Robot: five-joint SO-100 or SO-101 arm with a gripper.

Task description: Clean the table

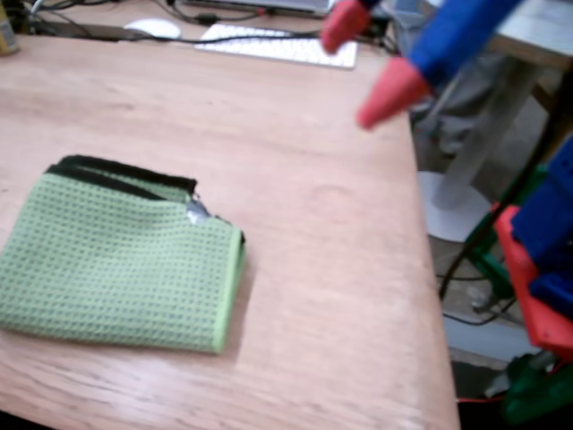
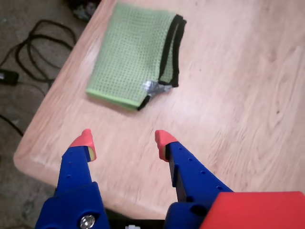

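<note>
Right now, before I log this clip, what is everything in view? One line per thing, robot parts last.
table: one, light reddish-brown wood, fills most of both views.
cloth: one, green waffle weave with black edging, folded, lying flat on the table, at the left in the fixed view.
keyboard: one, white, at the table's far edge in the fixed view.
mouse: one, white, left of the keyboard.
cables: black, on the floor beside the table in the wrist view.
pedestal table: one, grey, beyond the wooden table's right edge.
gripper: one, blue with red fingertips, open, empty, above bare wood short of the cloth.
</note>
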